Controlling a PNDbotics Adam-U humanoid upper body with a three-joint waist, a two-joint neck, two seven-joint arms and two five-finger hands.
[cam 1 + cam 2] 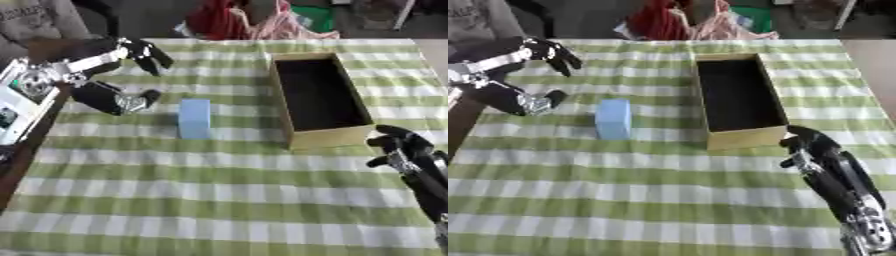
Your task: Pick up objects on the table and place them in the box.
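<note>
Green-checked worktop (pixel 219 200). Pale blue block (pixel 194 117) stands left of the empty box (pixel 325 136), apart from it. Left hand (pixel 131 75) spread beside the block, holding nothing; right hand (pixel 811 145) relaxed by the box's near corner. Pre-grasp step: next, close on the block.

We see the table (pixel 219 200) under a matt green-and-white checked cloth (pixel 175 165). At its 1 o'clock the box (pixel 325 136) looks like tan cardboard, dark inside. The pale blue block (pixel 194 118) appears smooth and matt. Each robot hand (pixel 551 51) (pixel 815 145) looks black plastic with silvery metal.
</note>
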